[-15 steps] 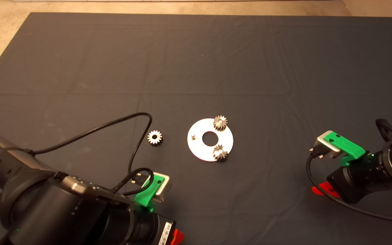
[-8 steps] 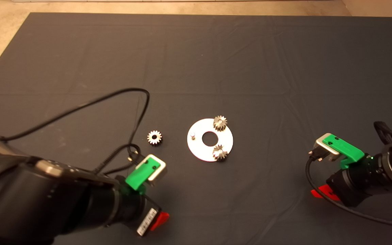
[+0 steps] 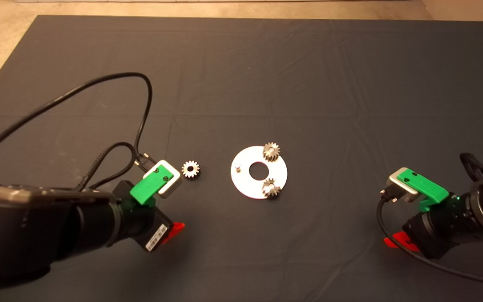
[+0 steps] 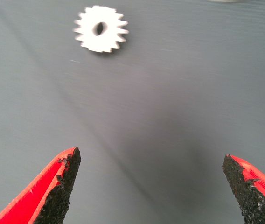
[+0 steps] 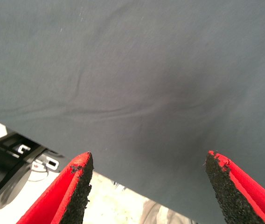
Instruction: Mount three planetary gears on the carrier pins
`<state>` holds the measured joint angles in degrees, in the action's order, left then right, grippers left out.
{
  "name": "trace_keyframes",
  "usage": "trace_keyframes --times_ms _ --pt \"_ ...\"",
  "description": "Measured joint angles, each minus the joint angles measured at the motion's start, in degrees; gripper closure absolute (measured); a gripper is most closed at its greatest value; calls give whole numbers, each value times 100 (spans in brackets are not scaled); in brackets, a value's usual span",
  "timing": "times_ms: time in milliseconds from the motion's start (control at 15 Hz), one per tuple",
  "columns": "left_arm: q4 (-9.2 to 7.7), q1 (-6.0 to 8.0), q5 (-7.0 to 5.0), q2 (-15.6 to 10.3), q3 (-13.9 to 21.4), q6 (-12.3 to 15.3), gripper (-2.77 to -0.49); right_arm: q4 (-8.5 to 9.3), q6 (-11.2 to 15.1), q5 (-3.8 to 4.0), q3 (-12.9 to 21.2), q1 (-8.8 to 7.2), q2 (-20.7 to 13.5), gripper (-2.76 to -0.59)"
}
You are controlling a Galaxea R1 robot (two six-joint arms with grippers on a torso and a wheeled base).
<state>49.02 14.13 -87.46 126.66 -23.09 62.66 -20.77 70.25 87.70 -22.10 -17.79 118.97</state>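
Your left gripper [image 4: 149, 186] sits on the near-left side of the disc [image 3: 245, 184], low over the mat [image 3: 241, 75]. Fingers spread wide, nothing between the pads; bare mat shows in the gap in its wrist view. The loose gear [image 4: 101, 35] lies flat ahead of those fingers, off to one side of their centre line, bore up, not touched.

Your right gripper [image 5: 149, 186] is parked well right of the disc, near the mat's near edge. Fingers wide apart, empty. Its wrist view shows only creased mat and a strip of pale floor beyond the mat's edge, with some dark frame parts at one corner.

From the head view: the loose gear [image 3: 190, 169] lies on the mat just left of the disc, apart from it, and just beside the green-and-silver camera block [image 3: 160, 183] on your left wrist. A black cable [image 3: 99, 84] loops up from that wrist across the mat, left of the disc.

The disc lies flat mid-mat, centre hole open. One bare pin [image 3: 237, 167] stands at its left side, upright. The near gear [image 3: 270, 187] sits on the disc's near-right rim, teeth overhanging the edge a little. The far gear [image 3: 271, 151] sits on the disc's far-right rim, also overhanging. Whether each is fully seated on its pin you cannot tell from here.
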Motion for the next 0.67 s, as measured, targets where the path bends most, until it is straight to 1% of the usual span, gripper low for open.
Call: trace_keyframes --times_ms 133,200,267,333,400,467,533,667 --pt "209 1 0 -15 -362 -192 -217 2 -11 1 6 50 -59 -176" --pt "393 -21 0 -11 -566 -247 -217 4 -13 0 9 54 -108 -176" --pt "548 -74 -2 2 -713 -337 -217 4 -16 3 9 80 -171 -176" --pt "655 -246 -2 51 -873 -447 -217 4 -16 6 9 85 -179 -176" --pt "671 -424 5 131 -991 -568 -217 4 -32 12 9 140 -244 -176" --pt "672 -525 30 212 -1040 -582 -217 4 -38 14 11 186 -266 -176" --pt "676 -523 88 243 -1047 -580 -217 4 -50 4 13 208 -266 -176" --pt "726 -506 105 280 -1084 -578 -217 4 -60 6 13 264 -306 -176"
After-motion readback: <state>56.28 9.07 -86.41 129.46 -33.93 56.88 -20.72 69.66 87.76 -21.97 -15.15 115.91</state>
